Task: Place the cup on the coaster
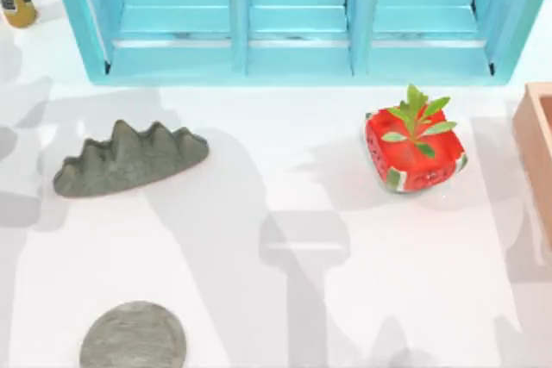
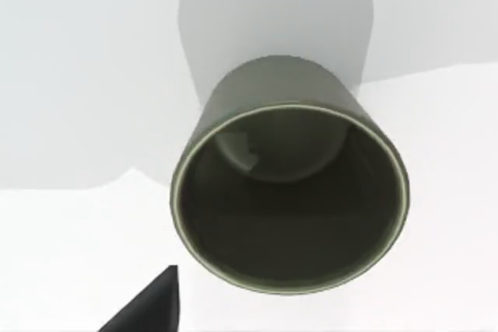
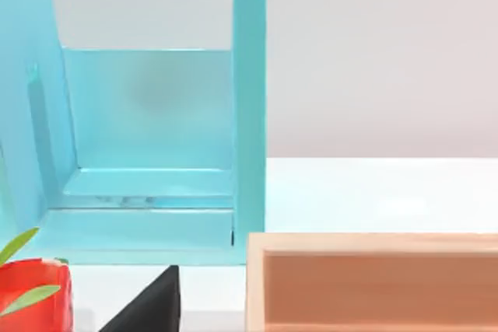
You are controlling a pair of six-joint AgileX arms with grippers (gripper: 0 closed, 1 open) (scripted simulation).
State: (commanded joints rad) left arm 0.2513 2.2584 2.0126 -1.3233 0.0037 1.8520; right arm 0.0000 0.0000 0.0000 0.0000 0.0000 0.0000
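1. In the left wrist view, the cup (image 2: 289,192) is just in front of the left jaws, a dark olive cup with its open mouth facing the camera. One black fingertip (image 2: 152,305) shows beside its rim; I cannot tell if the jaws grasp it.
2. The coaster (image 1: 134,336) lies on the white counter (image 1: 285,299) at the near left (no cup stands on it).
3. Before the right jaws are a turquoise rack (image 3: 156,153), a wooden box (image 3: 373,281) and the red watermelon pot (image 3: 35,297); their opening I cannot tell.

Open table (image 1: 285,299) surrounds the coaster (image 1: 134,336); the jagged grey ridge (image 1: 129,159) stands beyond.
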